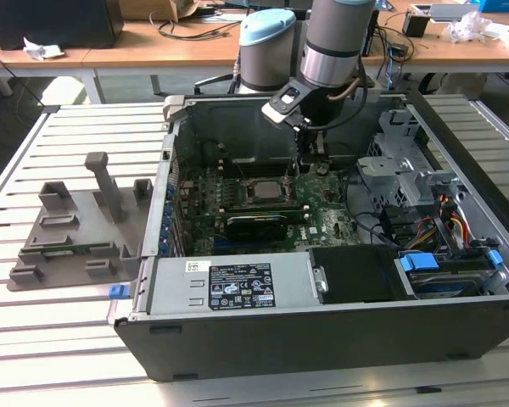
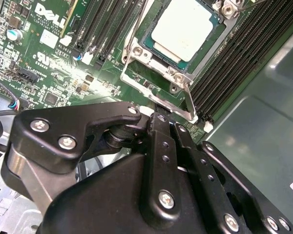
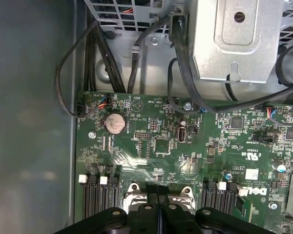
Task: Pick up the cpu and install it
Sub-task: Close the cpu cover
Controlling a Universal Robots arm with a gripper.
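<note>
- The cpu (image 2: 184, 28) lies flat in the socket (image 2: 147, 80) on the motherboard (image 2: 49, 85), silver top up;
- the gripper (image 3: 158, 191) hangs just beside that socket; claw narrow, fingers pressed together, holding nothing

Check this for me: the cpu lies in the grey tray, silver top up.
Wrong place: the cpu lies in the motherboard socket, silver top up, as the second wrist view shows.

White logo lettering and small marks on the green motherboard (image 2: 107, 73) — black sticker (image 1: 240, 287) on the power supply cover (image 1: 174, 298), print too fine to read.
</note>
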